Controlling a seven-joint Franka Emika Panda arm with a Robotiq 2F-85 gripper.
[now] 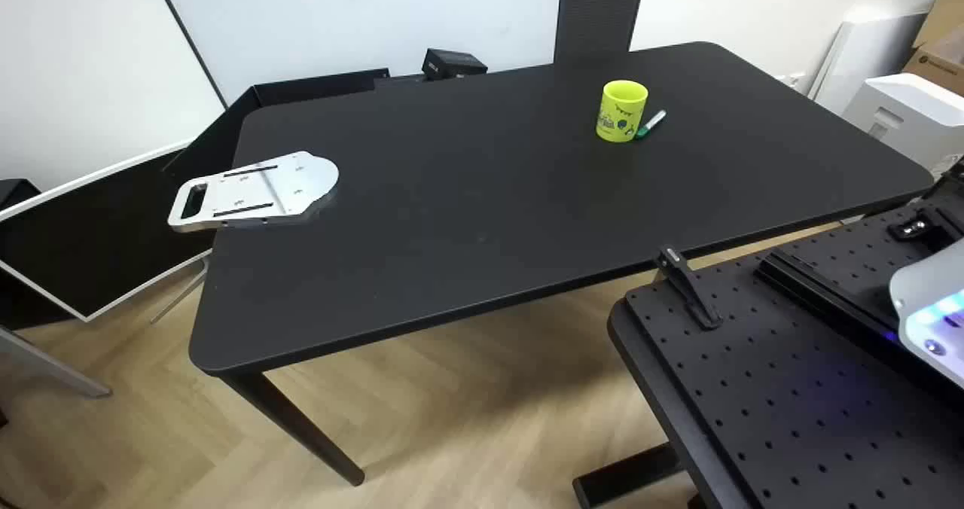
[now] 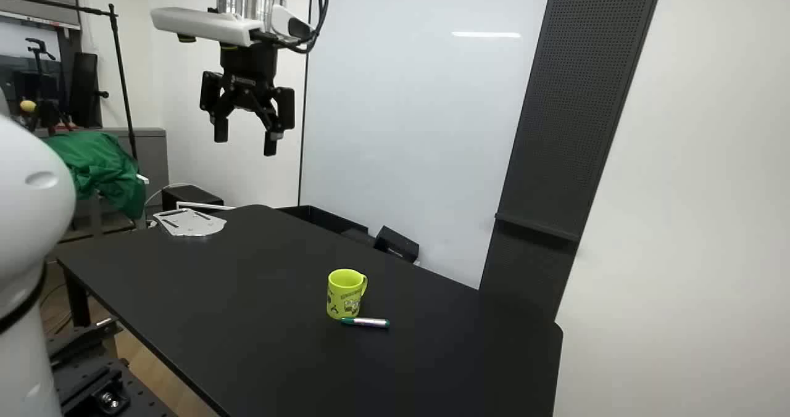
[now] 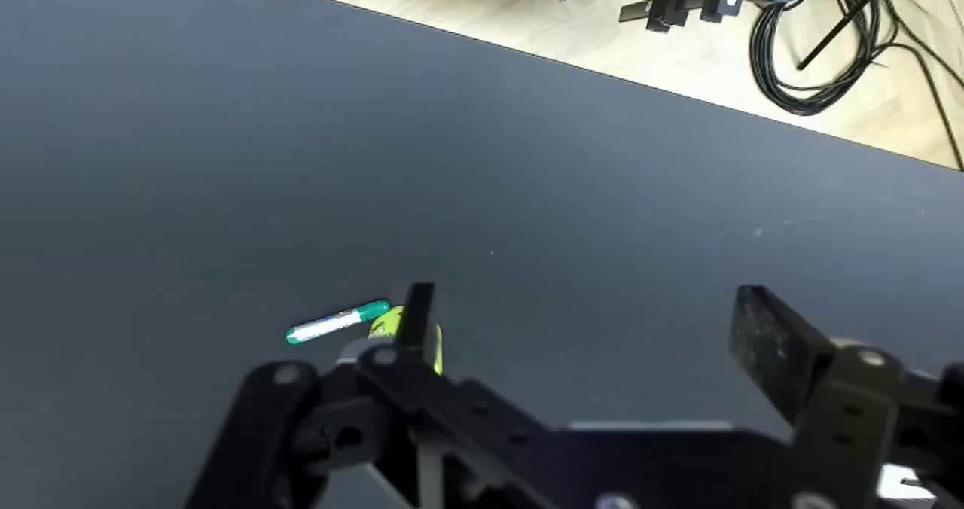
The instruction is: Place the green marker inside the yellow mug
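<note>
1. Behind the black tabletop (image 2: 259, 349) stands a large white panel (image 2: 419, 108), seen in both exterior views.
2. At the left edge of an exterior view rises a rounded white part of the arm (image 2: 31, 213); beyond it a green cloth (image 2: 102, 164) hangs in folds.
3. Next comes a flat silvery plate (image 2: 190, 224) with a slot in one end, lying at an end of the tabletop; that slotted end reaches past the edge.
4. The gripper (image 2: 245, 139) hangs high above the tabletop, fingers pointing down. Its jaws stand wide apart, with pale wall (image 2: 265, 179) showing between them; the wrist view shows a broad gap too.
5. Below the gripper and to its right in an exterior view stands the yellow mug (image 2: 343, 300), upright, with dark printing and its handle turned right. In the wrist view the gripper hides part of it.
6. Just beside the mug's base lies the green marker (image 2: 365, 322), flat on the tabletop and outside the mug, green at both ends with a white barrel between. Its longer green end is nearer the mug; whether the two touch, I cannot tell.
7. Farther right, a black box (image 2: 395, 244) sits behind the tabletop's back edge, and a tall dark perforated panel (image 2: 580, 115) stands just beside the white panel.
</note>
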